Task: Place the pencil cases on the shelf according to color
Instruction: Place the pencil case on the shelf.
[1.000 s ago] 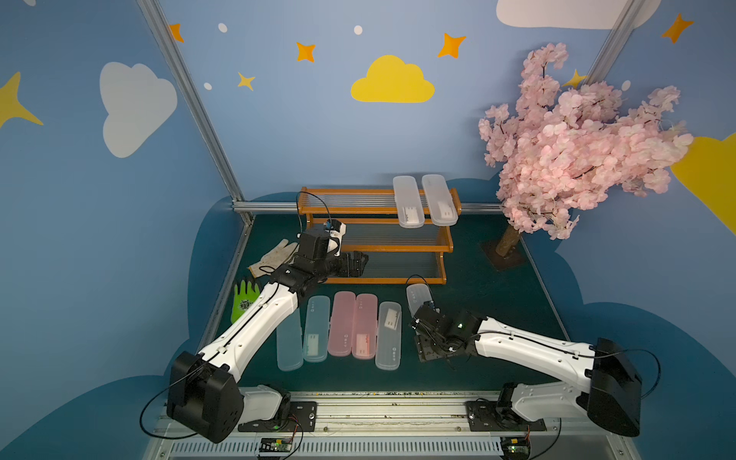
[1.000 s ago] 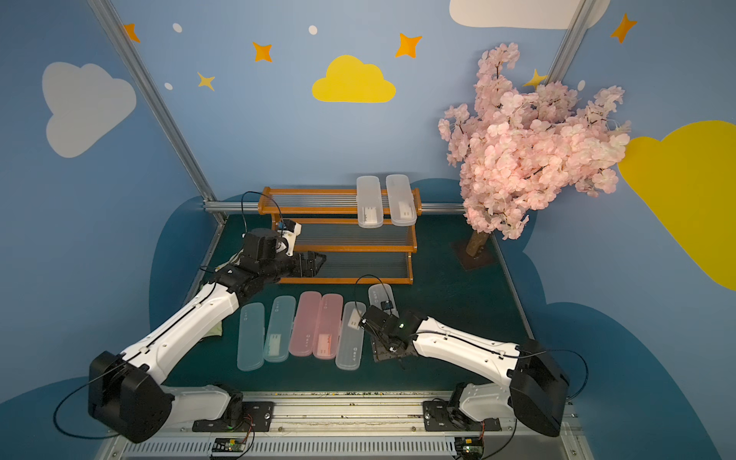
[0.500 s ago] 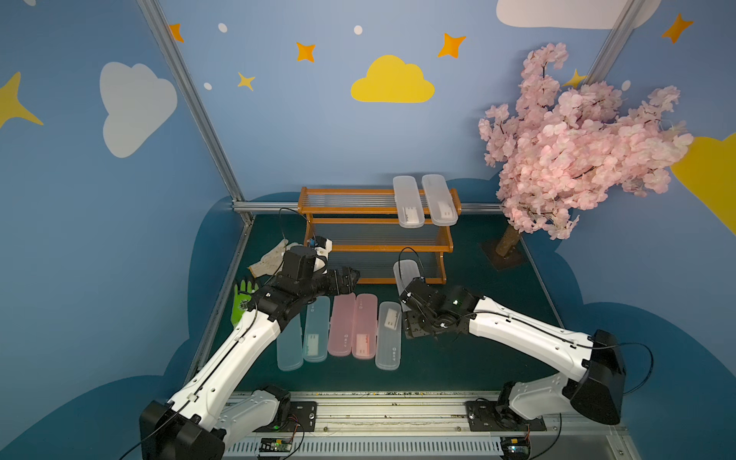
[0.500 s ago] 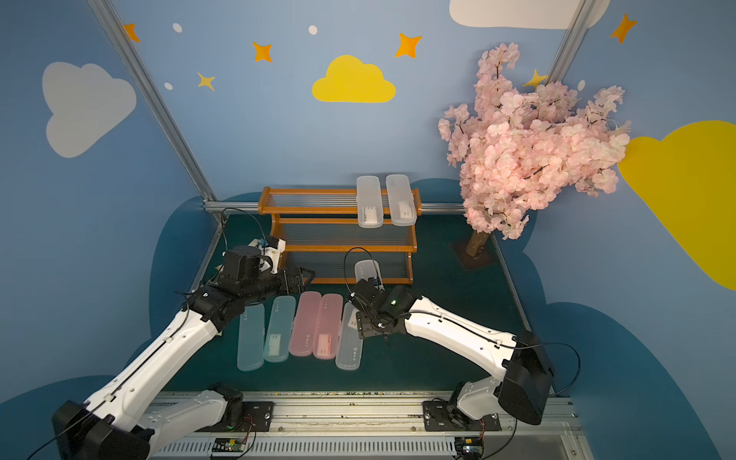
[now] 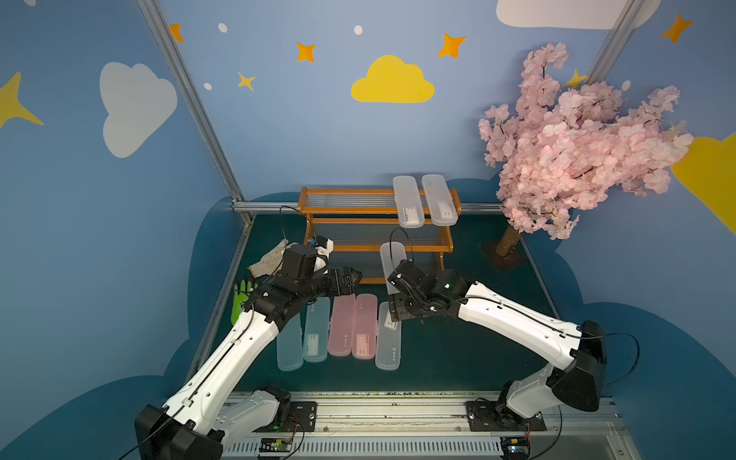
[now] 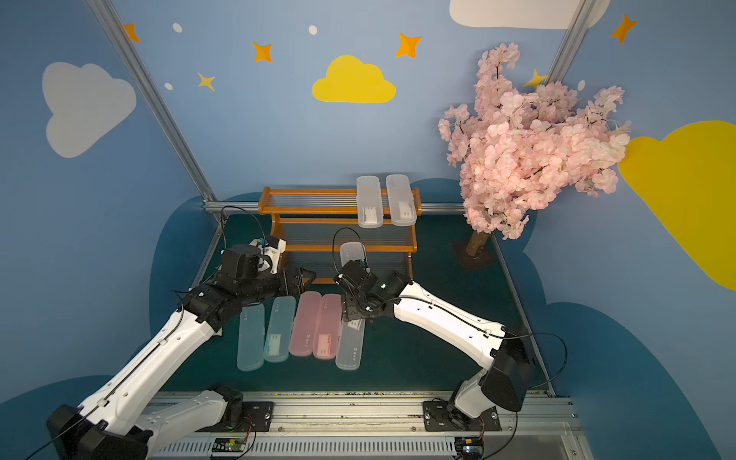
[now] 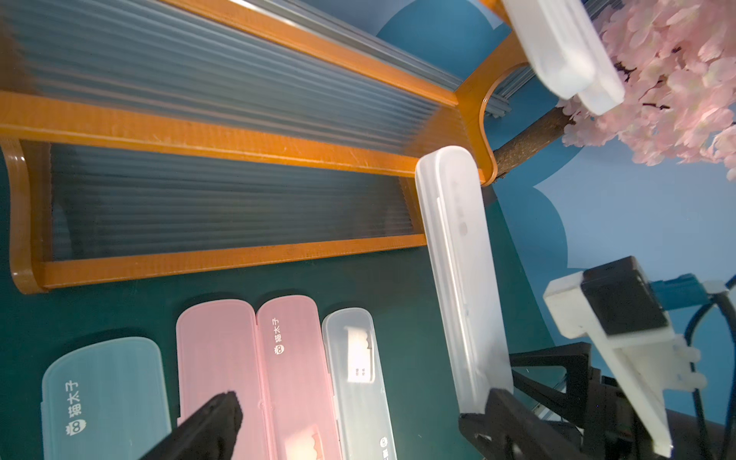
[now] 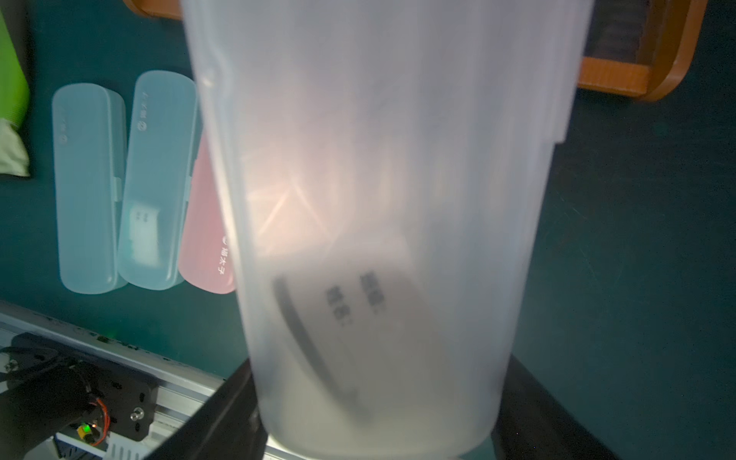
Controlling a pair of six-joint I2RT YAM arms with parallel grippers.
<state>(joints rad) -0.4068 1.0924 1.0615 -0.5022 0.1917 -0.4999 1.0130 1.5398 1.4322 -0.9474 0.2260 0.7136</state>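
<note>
While the right arm reaches toward the shelf (image 5: 358,220), right tool (image 5: 398,288): closed on the near end of the held case (image 5: 391,257), a frosted clear-white one, with the jaws only as far apart as the case is wide.
Held case: raised off the counter (image 5: 458,358) and tilted. Its far end points at the shelf's lower tiers, near their right side. Whether it touches the shelf cannot be told.
Right wrist view: the held case (image 8: 378,199) fills most of the frame, with a black finger (image 8: 223,418) on each side of its end.
Left tool (image 5: 350,279): jaws wide apart and holding nothing. It hovers above the far ends of the row on the counter, just in front of the shelf's bottom rail.
Top tier: top-tier cases (image 5: 407,201) (image 5: 439,198), both clear-white, lie side by side at the right end and overhang the front edge.
Row on counter: light blue cases (image 5: 290,350) (image 5: 316,332), pink cases (image 5: 341,326) (image 5: 364,332) and one clear case (image 5: 389,338) lie parallel, close together.
Beside the row: white glove (image 5: 269,263), green glove (image 5: 241,298).
</note>
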